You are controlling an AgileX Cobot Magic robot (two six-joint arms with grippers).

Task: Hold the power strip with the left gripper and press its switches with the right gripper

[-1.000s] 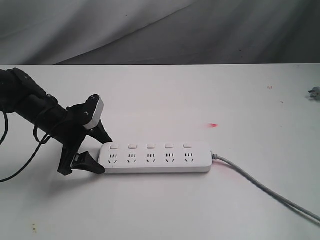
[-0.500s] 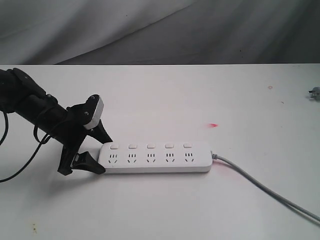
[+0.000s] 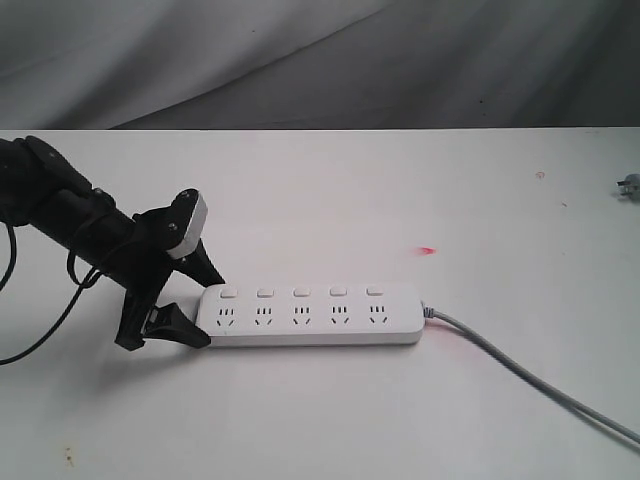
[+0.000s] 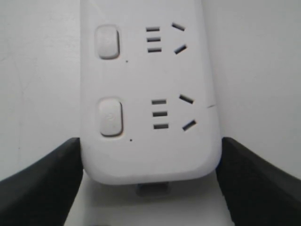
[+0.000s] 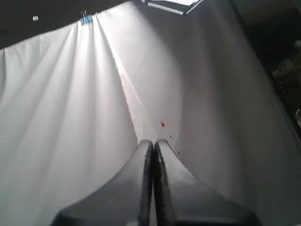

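The long white power strip [image 3: 310,315] lies flat on the white table [image 3: 330,200], its grey cord [image 3: 520,375] trailing off to the lower right. A row of five small white switches [image 3: 301,293] runs along its far edge. My left gripper [image 3: 209,310] clasps the strip's left end, one black finger against each long side. In the left wrist view the strip [image 4: 150,84] sits between the fingers [image 4: 56,174], and two switches [image 4: 111,116] show. My right gripper [image 5: 154,141] is shut on nothing, faces a white cloth, and is absent from the exterior view.
A small grey plug [image 3: 629,185] lies at the table's far right edge. A red mark [image 3: 427,249] sits on the table behind the strip. A loose black cable [image 3: 40,335] hangs from the left arm. A grey cloth backdrop [image 3: 320,60] rises behind the table.
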